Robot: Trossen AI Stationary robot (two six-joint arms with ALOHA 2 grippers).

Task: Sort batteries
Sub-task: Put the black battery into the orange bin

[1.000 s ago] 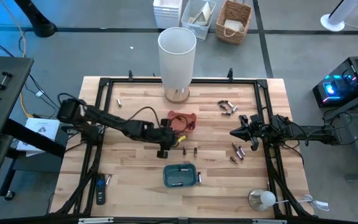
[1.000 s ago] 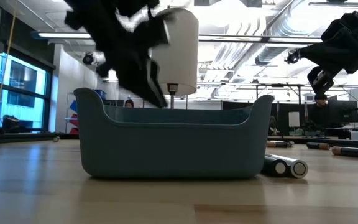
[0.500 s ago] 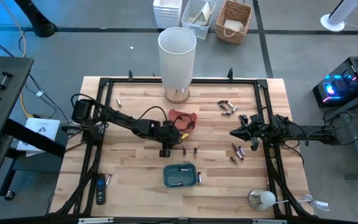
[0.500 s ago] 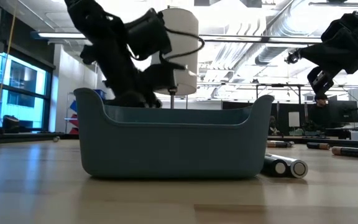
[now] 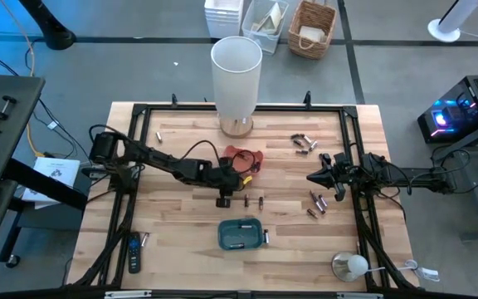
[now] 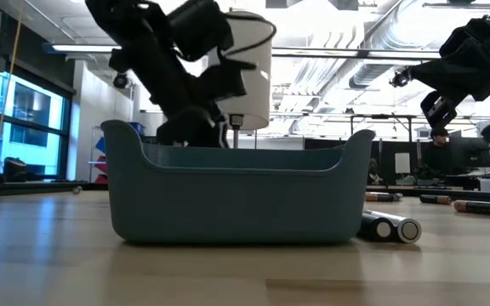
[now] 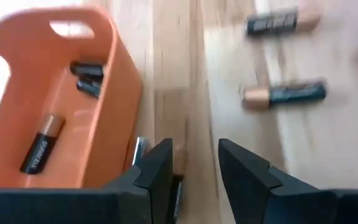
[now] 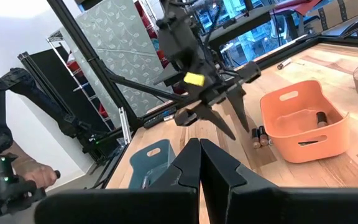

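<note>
Your left gripper [image 7: 188, 163] hangs w/ fingers apart beside orange tray [image 7: 55, 93], over batteries [image 7: 283, 94]; right gripper [image 5: 315, 177] clenched, empty, parked near table's right edge.

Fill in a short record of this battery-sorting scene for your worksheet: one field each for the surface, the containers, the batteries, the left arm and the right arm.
Surface: wooden table
Containers: small orange plastic tray holding batteries; small blue-grey plastic tray nearer the front edge
Loose batteries: dark and copper cylinders scattered on the wood, more near the back right
Left arm: left gripper low beside the orange tray, fingers open over a battery lying on the table
Right arm: right gripper raised at the table's right, fingers together, waiting
</note>
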